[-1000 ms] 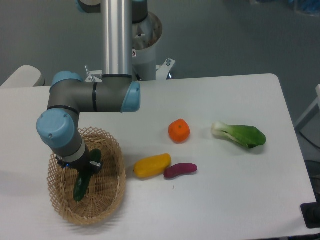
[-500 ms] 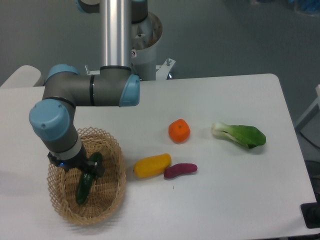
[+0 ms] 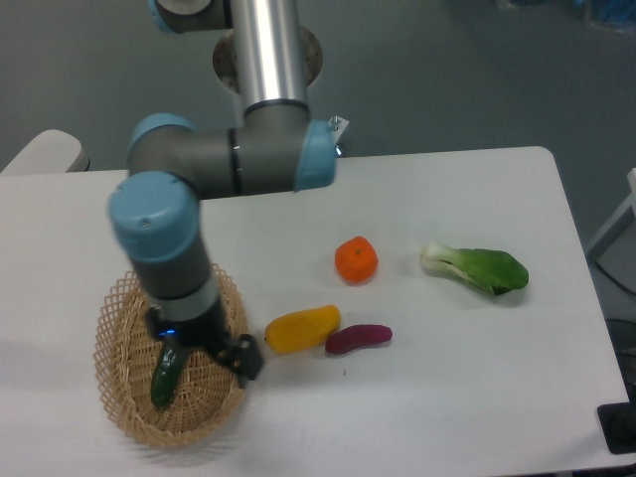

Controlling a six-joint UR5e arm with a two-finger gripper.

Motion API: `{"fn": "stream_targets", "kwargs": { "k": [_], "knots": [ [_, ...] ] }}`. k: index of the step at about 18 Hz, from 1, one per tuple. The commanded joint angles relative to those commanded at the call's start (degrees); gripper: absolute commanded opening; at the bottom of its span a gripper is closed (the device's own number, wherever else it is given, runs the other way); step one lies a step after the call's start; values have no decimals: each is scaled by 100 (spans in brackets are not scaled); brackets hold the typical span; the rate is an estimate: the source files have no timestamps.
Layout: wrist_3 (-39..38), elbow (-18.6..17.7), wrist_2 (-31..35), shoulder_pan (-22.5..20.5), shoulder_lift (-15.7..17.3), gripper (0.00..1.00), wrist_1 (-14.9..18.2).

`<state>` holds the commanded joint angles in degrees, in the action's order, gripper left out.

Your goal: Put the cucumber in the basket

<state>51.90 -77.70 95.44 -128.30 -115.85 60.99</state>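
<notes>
The dark green cucumber (image 3: 162,381) lies in the tan wicker basket (image 3: 117,402) at the front left of the table, left of the basket's middle. My gripper (image 3: 221,350) hangs over the right half of the basket, just right of the cucumber's upper end, and holds nothing. Its fingers are mostly hidden under the wrist; one black fingertip (image 3: 247,360) shows at the basket's right rim. The jaws appear open.
A yellow vegetable (image 3: 302,329) and a small purple eggplant (image 3: 358,339) lie just right of the basket. An orange fruit (image 3: 356,260) sits behind them. A bok choy (image 3: 477,268) lies to the right. The table's front edge is close below the basket.
The cucumber was let go and stays lying in the basket. My gripper and arm have swung to the right, away from it, toward the basket's right rim.
</notes>
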Motion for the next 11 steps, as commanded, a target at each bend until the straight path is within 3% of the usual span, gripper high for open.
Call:
{"fn": "stream_targets", "kwargs": {
  "k": [4,7,11],
  "knots": [
    [1776,-9,1,-703,194,100,281],
    [3006,-26,-17,-1038,229,100,282],
    [3852,-53,1,-1320,299,100,396]
  ]
}}
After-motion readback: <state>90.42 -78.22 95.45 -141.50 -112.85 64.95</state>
